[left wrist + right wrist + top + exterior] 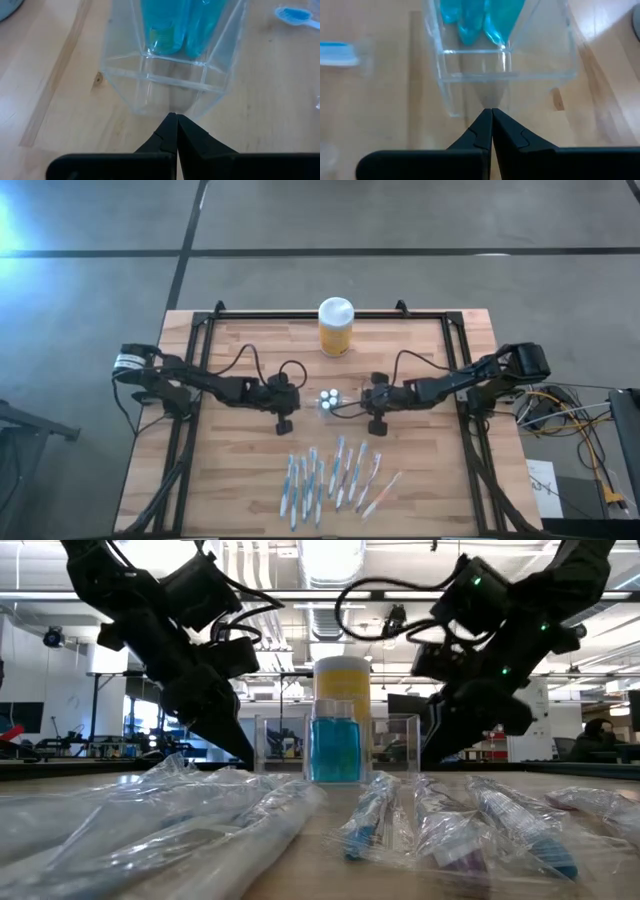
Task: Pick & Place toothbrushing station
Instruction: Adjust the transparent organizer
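Note:
The toothbrushing station [330, 402], a low see-through holder with joined compartments and something blue in its middle one [335, 748], stands upright on its base at the table's middle. My left gripper [306, 402] is shut at the station's left end. My right gripper [353, 402] is shut at its right end. Both point slantwise down at the station, one from each side. Each shows in its own wrist view, the left gripper [173, 117] and the right gripper [488, 111], with its tips against the clear wall. My left gripper meets the station's left end wall [165, 107] low down with its shut fingertips, slanting down, from the table's left. The station stands on the table. My right gripper meets the right end wall [485, 102] low down with its shut fingertips, slanting down, from the table's right.
A yellow jar with a white lid [336, 326] stands behind the station near the table's far edge. Several wrapped toothbrushes [335, 475] lie in a row near the front edge. Black frame rails [190, 370] run along the table's sides.

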`<state>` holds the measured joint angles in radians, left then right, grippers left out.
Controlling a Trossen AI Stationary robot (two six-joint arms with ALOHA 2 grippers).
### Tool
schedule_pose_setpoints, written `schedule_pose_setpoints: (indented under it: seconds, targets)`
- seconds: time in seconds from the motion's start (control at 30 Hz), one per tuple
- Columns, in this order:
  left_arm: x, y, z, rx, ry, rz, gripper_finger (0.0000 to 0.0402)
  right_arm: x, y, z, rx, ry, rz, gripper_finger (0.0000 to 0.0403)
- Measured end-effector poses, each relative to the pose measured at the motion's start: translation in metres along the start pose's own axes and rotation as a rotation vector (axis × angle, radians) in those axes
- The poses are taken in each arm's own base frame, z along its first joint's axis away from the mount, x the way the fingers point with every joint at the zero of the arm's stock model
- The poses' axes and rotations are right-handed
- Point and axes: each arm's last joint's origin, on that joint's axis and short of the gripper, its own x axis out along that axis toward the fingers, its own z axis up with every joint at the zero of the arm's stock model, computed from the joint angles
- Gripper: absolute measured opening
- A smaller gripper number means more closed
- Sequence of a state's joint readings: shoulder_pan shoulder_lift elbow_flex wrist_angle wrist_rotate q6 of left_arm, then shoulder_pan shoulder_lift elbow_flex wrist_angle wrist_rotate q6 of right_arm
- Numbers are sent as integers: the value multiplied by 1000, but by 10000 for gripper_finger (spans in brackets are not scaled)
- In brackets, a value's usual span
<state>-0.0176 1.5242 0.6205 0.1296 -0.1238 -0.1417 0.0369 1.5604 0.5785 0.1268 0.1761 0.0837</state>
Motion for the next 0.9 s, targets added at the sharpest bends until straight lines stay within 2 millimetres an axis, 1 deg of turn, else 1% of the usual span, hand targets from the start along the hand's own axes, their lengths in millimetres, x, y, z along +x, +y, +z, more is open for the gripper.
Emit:
schedule_pose_setpoints:
  seconds: [0.1, 0.23, 0.47, 0.9]
  targets:
    - [1, 1, 0, -3, 2, 4, 3, 6, -5, -1, 18, 4, -20, 8]
    - [1, 2, 0, 2, 1, 4, 3, 7, -9, -1, 38, 1, -32, 8]
    - [1, 5, 0, -3, 2, 14, 3, 7, -7, -1, 36, 2, 11, 8]
    - [1, 7, 0, -8, 6, 30, 3, 9, -7, -2, 37, 7, 20, 8]
